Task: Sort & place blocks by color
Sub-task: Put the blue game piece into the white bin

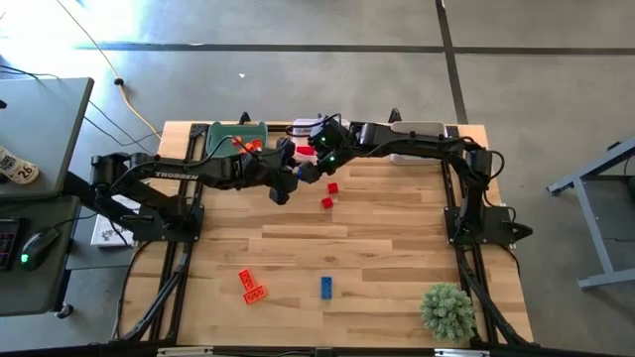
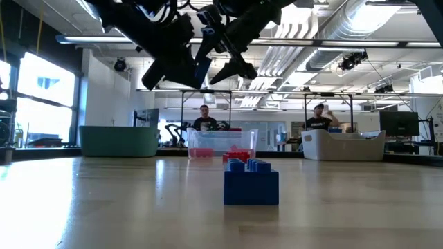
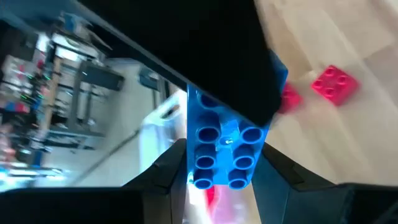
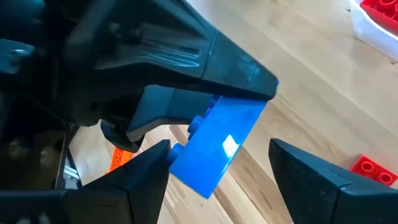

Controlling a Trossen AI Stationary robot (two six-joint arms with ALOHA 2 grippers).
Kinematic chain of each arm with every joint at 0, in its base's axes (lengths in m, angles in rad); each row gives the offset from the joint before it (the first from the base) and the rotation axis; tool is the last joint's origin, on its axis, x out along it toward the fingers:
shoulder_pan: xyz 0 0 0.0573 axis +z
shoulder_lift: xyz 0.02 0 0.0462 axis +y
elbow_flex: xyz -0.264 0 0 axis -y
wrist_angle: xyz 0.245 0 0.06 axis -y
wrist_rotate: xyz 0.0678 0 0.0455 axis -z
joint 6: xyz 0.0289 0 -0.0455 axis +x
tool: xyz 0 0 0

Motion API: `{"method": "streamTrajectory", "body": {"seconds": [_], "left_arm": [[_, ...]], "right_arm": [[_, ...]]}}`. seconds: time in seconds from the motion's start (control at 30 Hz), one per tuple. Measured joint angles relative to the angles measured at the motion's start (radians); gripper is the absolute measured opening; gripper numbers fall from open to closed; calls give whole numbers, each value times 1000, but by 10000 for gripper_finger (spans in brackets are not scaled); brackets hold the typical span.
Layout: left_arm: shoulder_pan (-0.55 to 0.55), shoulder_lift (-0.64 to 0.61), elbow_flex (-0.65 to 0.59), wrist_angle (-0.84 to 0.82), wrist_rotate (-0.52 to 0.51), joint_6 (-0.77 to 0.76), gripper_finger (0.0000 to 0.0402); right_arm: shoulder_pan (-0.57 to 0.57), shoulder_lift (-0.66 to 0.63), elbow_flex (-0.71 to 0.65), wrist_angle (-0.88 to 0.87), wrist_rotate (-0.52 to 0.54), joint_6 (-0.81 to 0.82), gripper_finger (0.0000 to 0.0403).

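Right wrist view: oblong blue brick point(image 4: 217, 140) held aloft, pinched by the left gripper point(image 4: 186, 109), jaws nearly shut on it. Right gripper point(image 4: 217, 168) brought up close, jaws spread wide either side of the brick's free end, not yet touching as far as can be told. Looks like a mid-air handover.

High view: both grippers met above the table's far edge, near its middle, just short of the clear bin point(image 1: 308, 131). Green bin point(image 1: 228, 137) at the far edge toward the left corner, orange bricks inside. Two red bricks point(image 1: 329, 194) on the table just below the grippers. Orange bricks point(image 1: 250, 286) and another blue brick point(image 1: 326, 288) near the near edge; small plant point(image 1: 446, 309) at the near right corner.

Handling, judged: hard moulded plastic, stiff, very light, not fragile. Smooth flat sides likely slippery under hard pads; studded face (left wrist view point(image 3: 225, 146)) and hollow underside poor seats. Best taken across the two long flat sides, on the free half clear of the left jaws, squarely, else likely to twist or pop out on release.
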Motion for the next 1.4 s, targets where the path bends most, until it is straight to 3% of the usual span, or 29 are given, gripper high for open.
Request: {"method": "streamTrajectory", "body": {"seconds": [0.27, 0.67, 0.77, 1.0, 1.27, 1.4], "left_arm": [[0, 9, 41, -3, -16, 38, 112], [-4, 9, 42, -18, -57, 38, 112], [-4, 9, 42, -15, -73, 38, 123], [-5, 9, 42, -7, -67, 36, 196], [-6, 9, 42, -10, -99, -51, 205], [-5, 9, 42, -12, -120, -68, 209]], "right_arm": [[1, 0, 0, 18, 51, 57, 240], [5, 0, 0, 30, 67, 89, 74], [4, 0, 0, 29, 67, 73, 73], [6, 0, 0, 12, 60, 30, 73], [6, 0, 2, -38, 66, -8, 73], [3, -1, 0, -102, 120, -38, 73]]}}
